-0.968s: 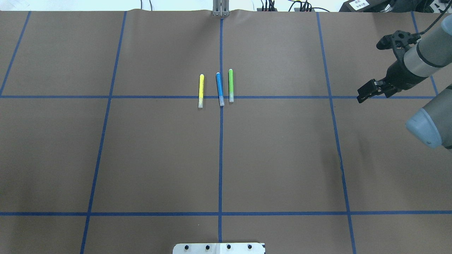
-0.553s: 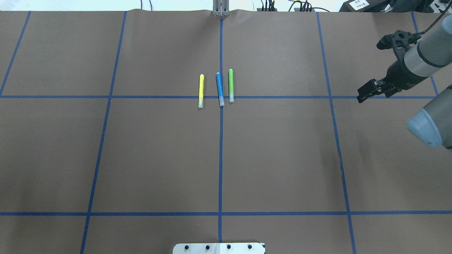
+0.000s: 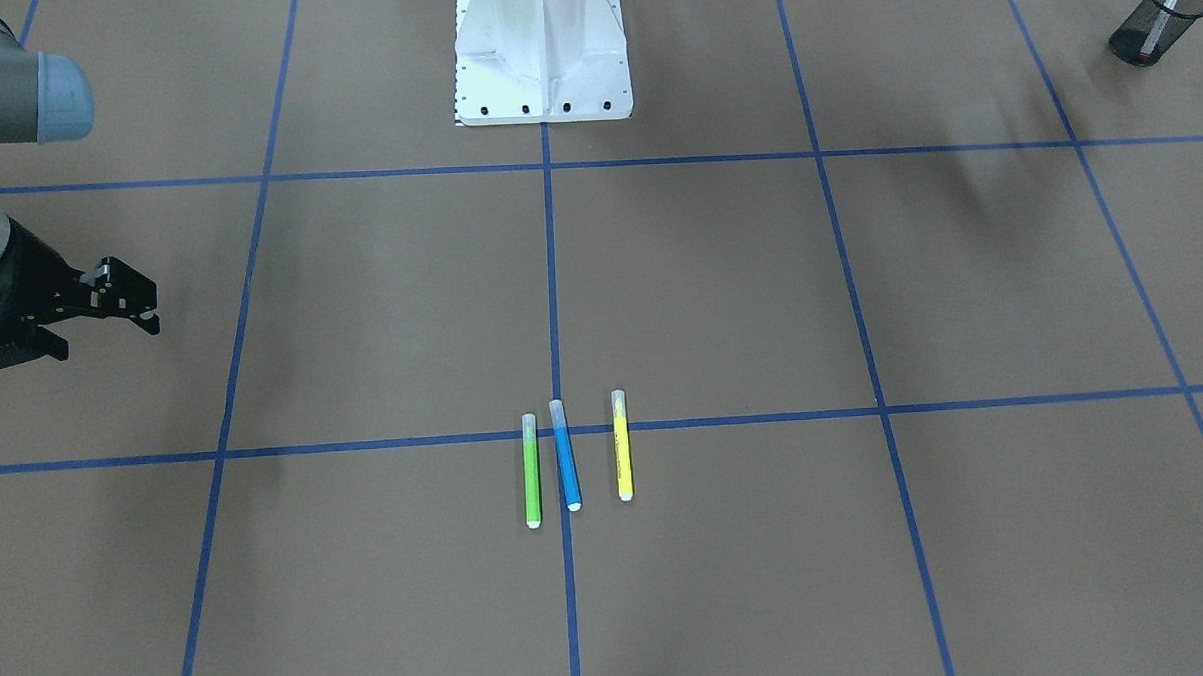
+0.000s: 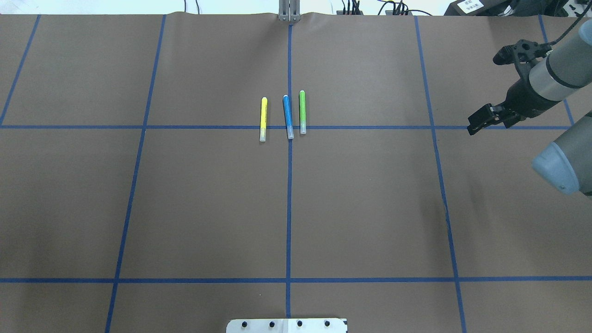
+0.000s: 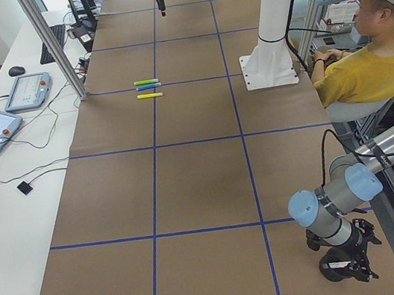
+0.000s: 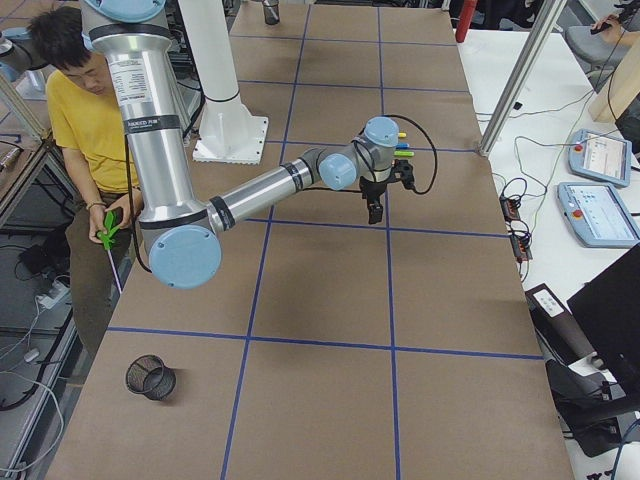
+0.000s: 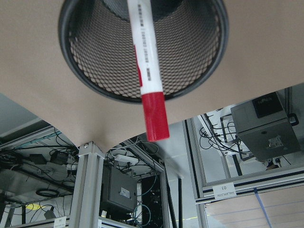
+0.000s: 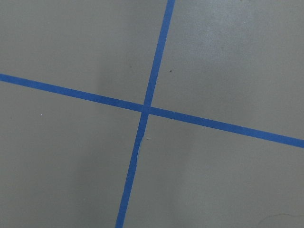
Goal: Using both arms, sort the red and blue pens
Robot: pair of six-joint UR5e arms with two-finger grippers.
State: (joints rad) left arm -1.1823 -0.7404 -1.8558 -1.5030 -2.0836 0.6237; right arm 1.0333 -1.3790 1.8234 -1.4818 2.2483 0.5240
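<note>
Left wrist-mounted cam looked into a round black wire-mesh cup (image 7: 90, 71); red pen (image 7: 145, 57), white barrel w/ red cap, stood tilted inside, cap end out. Left gripper (image 5: 353, 265) over it, side view only: can't tell its state. Overhead exterior, L to R: yellow marker (image 4: 263, 119), blue pen (image 4: 287, 116) on centre tape line (image 4: 289, 194), green marker (image 4: 302, 112), slim, parallel, on matte brown table (image 4: 208, 208); far right, well apart, right gripper (image 4: 488, 124) hung w/ jaws parted, empty.

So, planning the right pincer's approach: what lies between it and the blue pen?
Only the green pen, just beside the blue pen; otherwise bare table, in the overhead view.
</note>
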